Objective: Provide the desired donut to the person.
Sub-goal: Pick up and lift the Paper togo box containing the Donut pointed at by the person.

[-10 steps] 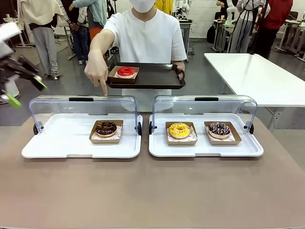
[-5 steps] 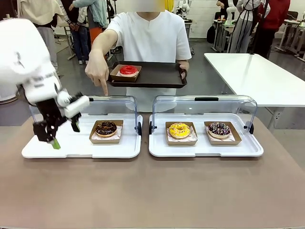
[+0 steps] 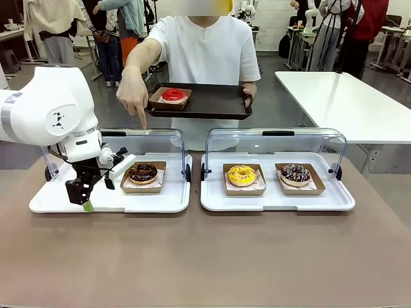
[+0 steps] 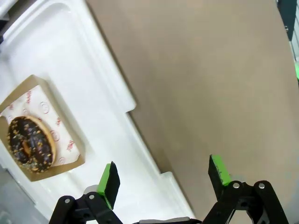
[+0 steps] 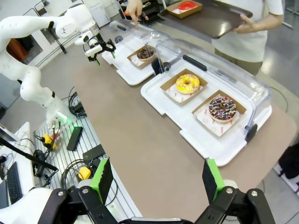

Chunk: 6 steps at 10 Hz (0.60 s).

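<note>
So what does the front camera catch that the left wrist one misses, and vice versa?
Front: the person pointing at the left cover, holding a dark tray with a red donut; also the yellow donut and sprinkled donut. Left wrist: the gap between the left hand's open fingers, over the white tray's rim. Both: the chocolate donut in its box.

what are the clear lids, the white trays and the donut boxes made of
Lids: probably clear glossy plastic; you see through them and they catch reflections. Trays: white moulded plastic by the look, smooth with rounded rims. Boxes: brown cardboard, matt, with folded walls and a printed paper liner.
</note>
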Each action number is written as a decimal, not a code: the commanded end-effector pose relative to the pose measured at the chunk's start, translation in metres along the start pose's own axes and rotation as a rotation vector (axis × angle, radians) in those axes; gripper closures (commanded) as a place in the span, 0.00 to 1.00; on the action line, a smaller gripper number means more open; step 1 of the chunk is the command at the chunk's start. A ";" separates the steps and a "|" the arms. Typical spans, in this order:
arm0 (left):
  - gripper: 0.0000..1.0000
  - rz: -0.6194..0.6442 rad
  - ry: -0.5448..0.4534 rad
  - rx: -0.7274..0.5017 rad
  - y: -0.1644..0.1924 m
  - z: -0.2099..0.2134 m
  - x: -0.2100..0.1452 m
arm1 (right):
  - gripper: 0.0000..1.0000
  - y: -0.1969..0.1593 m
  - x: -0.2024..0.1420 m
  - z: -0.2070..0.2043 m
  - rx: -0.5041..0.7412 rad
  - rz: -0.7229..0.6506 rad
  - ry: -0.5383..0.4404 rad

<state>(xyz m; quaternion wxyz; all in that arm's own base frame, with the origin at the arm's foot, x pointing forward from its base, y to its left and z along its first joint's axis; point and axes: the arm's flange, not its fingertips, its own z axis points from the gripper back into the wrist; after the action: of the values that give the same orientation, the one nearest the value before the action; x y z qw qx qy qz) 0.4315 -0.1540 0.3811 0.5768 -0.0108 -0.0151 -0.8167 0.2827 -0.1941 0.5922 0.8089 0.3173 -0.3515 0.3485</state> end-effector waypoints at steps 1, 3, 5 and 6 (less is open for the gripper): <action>0.01 -0.001 0.001 -0.020 -0.004 -0.005 0.001 | 0.00 -0.001 0.000 0.000 0.012 0.012 -0.019; 0.01 -0.001 0.001 -0.020 -0.004 -0.005 0.001 | 0.00 -0.001 0.000 0.000 0.012 0.012 -0.019; 0.01 -0.001 0.001 -0.020 -0.004 -0.005 0.001 | 0.00 -0.001 0.000 0.000 0.012 0.012 -0.019; 0.01 -0.001 0.001 -0.020 -0.004 -0.005 0.001 | 0.00 -0.001 0.000 0.000 0.012 0.012 -0.019</action>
<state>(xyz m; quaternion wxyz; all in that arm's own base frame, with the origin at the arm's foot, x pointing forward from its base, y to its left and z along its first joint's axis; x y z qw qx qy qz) 0.4282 -0.1547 0.3765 0.5752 -0.0164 -0.0093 -0.8178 0.2827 -0.1941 0.5922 0.8089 0.3173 -0.3514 0.3485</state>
